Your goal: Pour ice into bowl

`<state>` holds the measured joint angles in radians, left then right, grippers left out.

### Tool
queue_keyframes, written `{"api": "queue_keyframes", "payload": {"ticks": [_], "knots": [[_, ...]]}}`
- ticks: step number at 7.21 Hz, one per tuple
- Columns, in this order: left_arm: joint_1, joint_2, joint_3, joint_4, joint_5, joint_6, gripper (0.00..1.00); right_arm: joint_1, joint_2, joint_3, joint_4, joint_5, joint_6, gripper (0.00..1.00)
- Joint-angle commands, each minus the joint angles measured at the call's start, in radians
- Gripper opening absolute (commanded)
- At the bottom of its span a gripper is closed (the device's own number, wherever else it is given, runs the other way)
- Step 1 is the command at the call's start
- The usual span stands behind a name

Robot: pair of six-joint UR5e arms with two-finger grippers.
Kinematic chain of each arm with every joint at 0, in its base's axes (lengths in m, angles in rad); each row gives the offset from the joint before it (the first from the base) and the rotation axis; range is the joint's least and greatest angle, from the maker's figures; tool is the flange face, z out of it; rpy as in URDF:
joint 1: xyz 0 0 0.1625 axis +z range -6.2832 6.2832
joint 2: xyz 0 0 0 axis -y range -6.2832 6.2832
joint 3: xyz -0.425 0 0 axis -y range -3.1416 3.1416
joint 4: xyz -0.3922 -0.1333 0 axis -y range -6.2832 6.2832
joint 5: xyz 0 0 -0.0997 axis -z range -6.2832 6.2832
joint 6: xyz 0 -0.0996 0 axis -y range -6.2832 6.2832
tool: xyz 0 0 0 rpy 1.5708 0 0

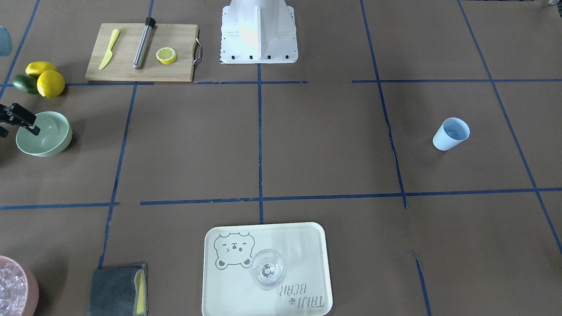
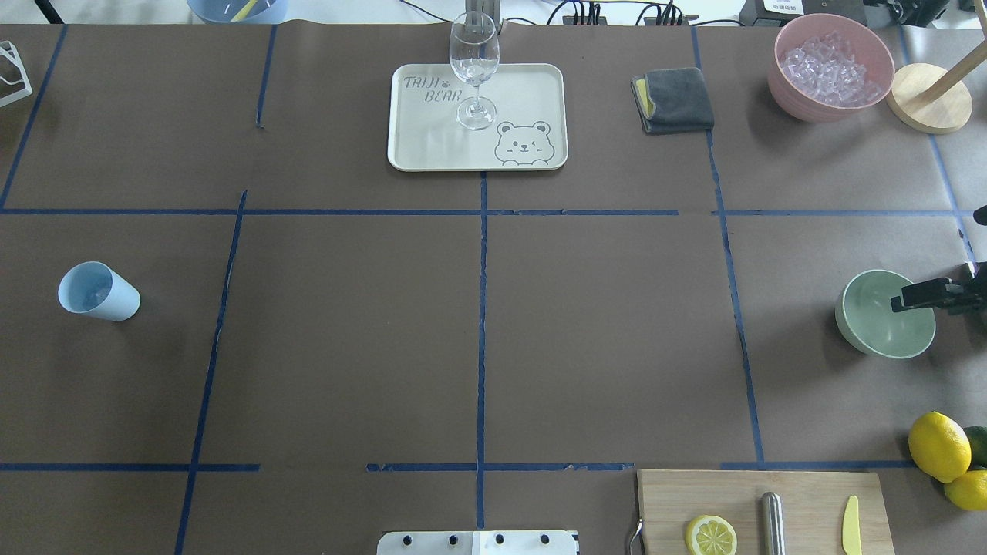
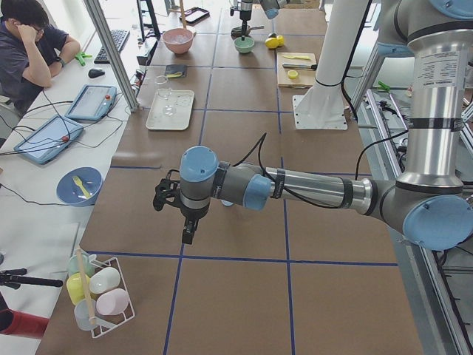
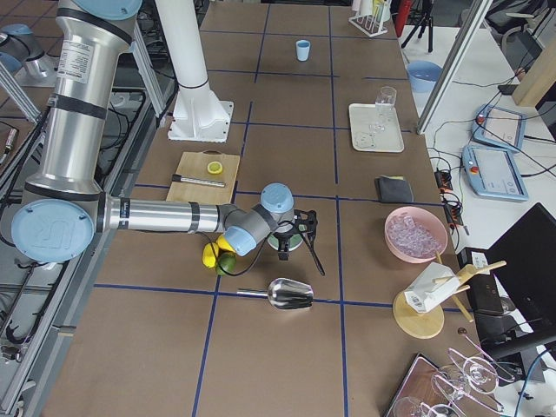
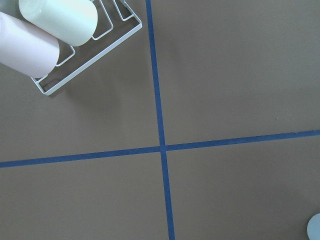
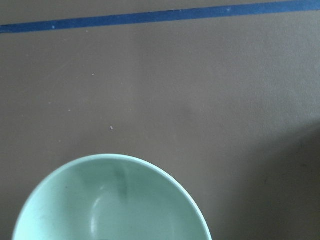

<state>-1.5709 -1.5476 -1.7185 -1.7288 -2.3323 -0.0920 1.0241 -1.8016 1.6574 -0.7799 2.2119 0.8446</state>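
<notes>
Right end effector (image 2: 904,299) over rim of bowl (image 2: 867,324), at desk's right edge; open and holding nothing. Bowl bare inside; ice (image 2: 829,65) heaped in pink tub (image 2: 802,104), well apart. Likely the very start: no ice fetched yet. Next calls for reaching scoop (image 4: 291,294) or tub. Lemons (image 2: 937,445) near bowl, cloth (image 2: 678,100) beside tub, neither between. Left end effector (image 3: 189,231) far off, open.

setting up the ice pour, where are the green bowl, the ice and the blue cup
green bowl (image 2: 875,320): overhead view, on its inner wall
ice (image 2: 829,65): overhead view, on the middle of the heap
blue cup (image 2: 89,287): overhead view, on its inside
</notes>
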Motion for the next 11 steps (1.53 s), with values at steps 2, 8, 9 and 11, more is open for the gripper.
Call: {"api": "queue_keyframes", "payload": {"ticks": [2, 8, 9, 11], "knots": [[-0.001, 0.0, -0.001, 0.0, 0.001, 0.002, 1.0, -0.033, 0.001, -0.025, -0.001, -0.02, 0.005, 0.41], [0.0, -0.02, -0.001, -0.009, 0.001, 0.008, 1.0, 0.109, -0.019, 0.154, -0.007, 0.146, 0.001, 0.0], [0.003, -0.028, 0.01, -0.134, 0.002, 0.008, 1.0, 0.161, 0.007, 0.185, -0.016, 0.228, 0.008, 0.0], [0.006, -0.017, -0.001, -0.262, -0.001, -0.011, 1.0, 0.137, 0.196, 0.206, -0.143, 0.236, 0.188, 0.0]]}}
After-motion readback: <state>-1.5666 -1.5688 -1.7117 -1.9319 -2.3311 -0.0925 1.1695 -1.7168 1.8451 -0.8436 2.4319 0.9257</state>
